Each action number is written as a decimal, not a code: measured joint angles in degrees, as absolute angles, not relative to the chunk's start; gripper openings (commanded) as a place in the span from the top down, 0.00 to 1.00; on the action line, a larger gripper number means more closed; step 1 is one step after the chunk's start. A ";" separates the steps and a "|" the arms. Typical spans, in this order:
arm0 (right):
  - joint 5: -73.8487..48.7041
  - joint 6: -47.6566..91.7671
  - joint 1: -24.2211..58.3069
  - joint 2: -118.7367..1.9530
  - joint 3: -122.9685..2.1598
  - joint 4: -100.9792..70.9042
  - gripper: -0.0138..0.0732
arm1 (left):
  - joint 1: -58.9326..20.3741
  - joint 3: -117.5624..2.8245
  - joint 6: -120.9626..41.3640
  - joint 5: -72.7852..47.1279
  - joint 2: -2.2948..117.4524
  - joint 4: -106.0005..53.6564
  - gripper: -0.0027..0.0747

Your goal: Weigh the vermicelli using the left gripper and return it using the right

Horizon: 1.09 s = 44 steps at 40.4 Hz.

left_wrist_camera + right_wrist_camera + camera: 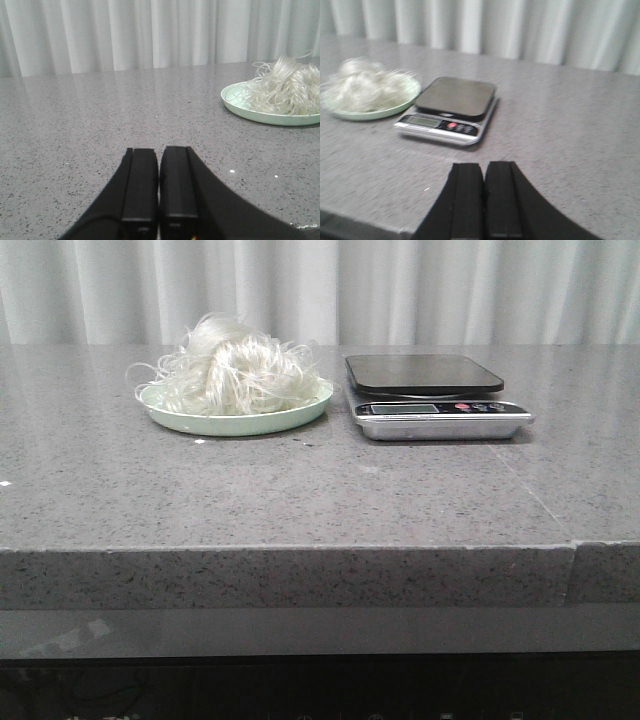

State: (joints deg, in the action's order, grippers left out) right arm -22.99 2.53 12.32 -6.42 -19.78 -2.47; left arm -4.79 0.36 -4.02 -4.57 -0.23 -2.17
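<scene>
On the grey table (pixel 300 490) we see the scale (pixel 435 397) with a bare platform, and just beside it the green plate (pixel 240 420) holding the vermicelli (pixel 235 370). We judge this fits either stage: vermicelli waiting to be weighed, or already returned to the plate. Both the left gripper (pixel 159 192) and right gripper (pixel 484 200) have fingers pressed together, holding nothing, well apart from the vermicelli.

Table (pixel 300 500): grey, finely speckled stone. Plate (pixel 240 423): pale mint green. Vermicelli (pixel 235 370): translucent white strands. Scale (pixel 435 398): black platform, silver body, red button beside black ones. Curtain (pixel 320 290): white, vertically pleated. Gripper fingers (pixel 141 185): black.
</scene>
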 measured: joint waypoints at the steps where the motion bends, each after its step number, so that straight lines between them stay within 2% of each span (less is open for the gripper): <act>1: -20.88 2.53 11.51 -5.89 -17.99 -2.47 0.68 | -4.79 0.36 -4.02 -4.57 -0.23 -2.17 0.76; 9: -10.64 2.53 5.30 -1.86 -6.97 -2.47 0.68 | -4.79 0.36 -4.02 -4.57 -0.23 -2.17 0.76; 18: -6.08 2.53 3.29 0.59 1.02 -2.47 0.68 | -4.79 0.36 -4.02 -4.57 -0.23 -2.17 0.76; 44: -1.97 2.53 2.23 0.62 1.50 -2.57 0.68 | -4.79 0.36 -4.02 -4.57 -0.23 -2.17 0.76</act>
State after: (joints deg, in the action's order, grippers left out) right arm -1.97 2.53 2.23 0.62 1.50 -2.57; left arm -4.79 0.36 -4.02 -4.57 -0.23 -2.17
